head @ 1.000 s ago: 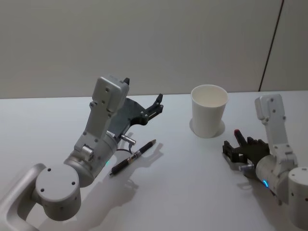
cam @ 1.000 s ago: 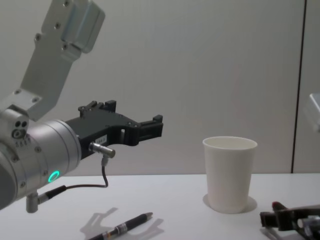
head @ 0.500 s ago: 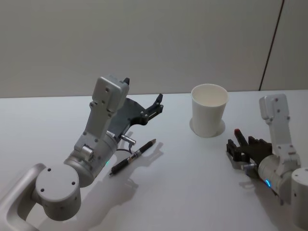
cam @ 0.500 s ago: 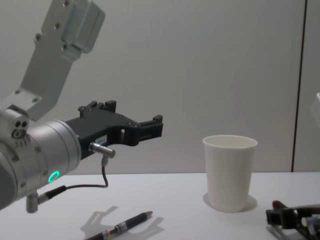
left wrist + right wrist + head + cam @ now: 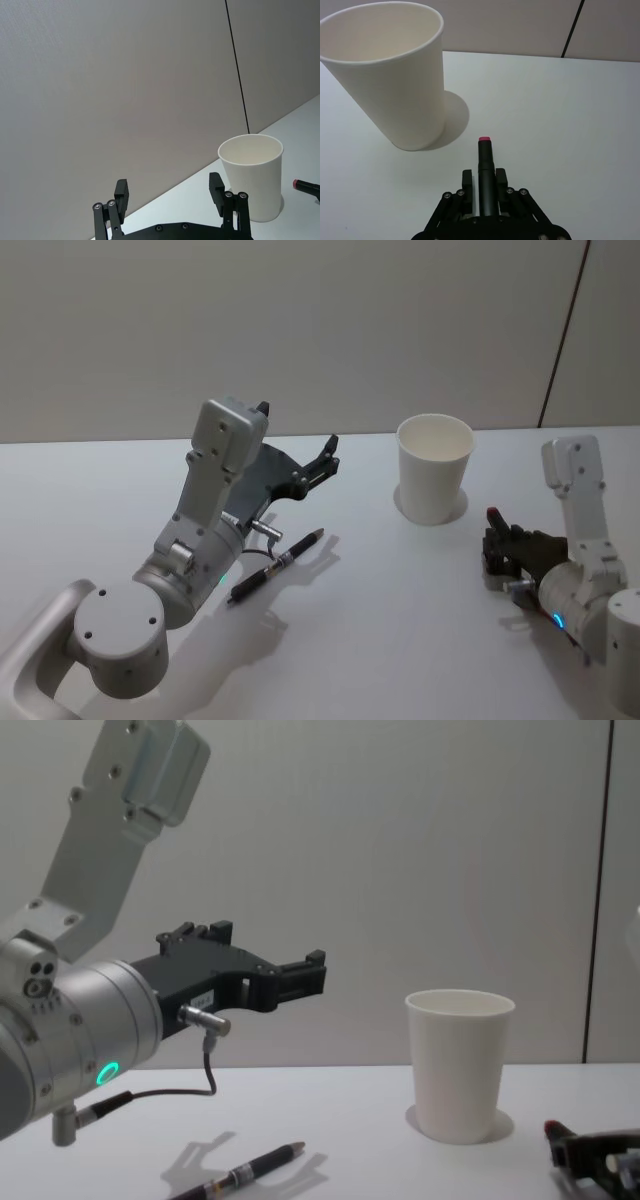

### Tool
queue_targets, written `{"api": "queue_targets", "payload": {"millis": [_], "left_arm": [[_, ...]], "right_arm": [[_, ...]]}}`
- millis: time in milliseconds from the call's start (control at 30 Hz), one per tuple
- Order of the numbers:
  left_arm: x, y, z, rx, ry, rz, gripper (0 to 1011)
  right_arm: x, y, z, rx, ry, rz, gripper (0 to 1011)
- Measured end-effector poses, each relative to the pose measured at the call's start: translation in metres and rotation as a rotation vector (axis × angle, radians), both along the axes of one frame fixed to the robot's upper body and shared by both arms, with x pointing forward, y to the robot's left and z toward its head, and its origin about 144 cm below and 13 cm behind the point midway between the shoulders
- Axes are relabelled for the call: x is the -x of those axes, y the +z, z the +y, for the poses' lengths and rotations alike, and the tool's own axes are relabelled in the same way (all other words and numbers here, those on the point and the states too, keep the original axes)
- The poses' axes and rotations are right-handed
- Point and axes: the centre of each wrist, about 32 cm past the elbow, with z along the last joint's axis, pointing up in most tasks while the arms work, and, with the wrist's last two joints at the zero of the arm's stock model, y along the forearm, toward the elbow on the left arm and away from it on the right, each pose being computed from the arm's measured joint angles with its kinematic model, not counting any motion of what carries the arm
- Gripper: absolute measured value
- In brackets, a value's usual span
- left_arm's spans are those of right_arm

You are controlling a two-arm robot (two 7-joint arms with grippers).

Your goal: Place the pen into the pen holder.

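The pen holder [image 5: 434, 483] is a plain white paper cup standing upright at the back of the table, also seen as the cup [image 5: 458, 1065], [image 5: 251, 175], [image 5: 390, 75]. My right gripper [image 5: 484, 176] is closing on a black pen with a red end [image 5: 484, 155], lying on the table, right of the cup and nearer to me. In the head view that gripper [image 5: 498, 543] sits at the right edge, with the pen's red end [image 5: 492, 513] pointing away from me. A second dark pen [image 5: 275, 565] lies on the table below my left gripper [image 5: 325, 455], which hangs open and holds nothing.
The white table [image 5: 380, 640] ends at a grey wall [image 5: 300, 330] behind the cup. My left arm's large grey body [image 5: 190, 550] stands over the table's left half. The second pen [image 5: 245, 1175] lies in its shadow.
My right gripper has hardly moved but has closed further around the red-ended pen. The left arm, the cup and the lying pen have not moved.
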Motion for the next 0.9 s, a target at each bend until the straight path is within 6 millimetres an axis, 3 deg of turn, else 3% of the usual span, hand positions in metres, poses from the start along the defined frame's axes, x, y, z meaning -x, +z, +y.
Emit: {"api": "queue_targets", "payload": {"millis": [200,900], "left_arm": [[0.0,0.0,0.0,0.0,0.0,0.0,1001],[0.0,0.0,0.0,0.0,0.0,0.0,1001]], "right_arm": [[0.0,0.0,-0.0002,0.0,-0.001,-0.001,169],[-0.0009,0.0022,-0.0046,0.007,0.004,-0.066,169]]}}
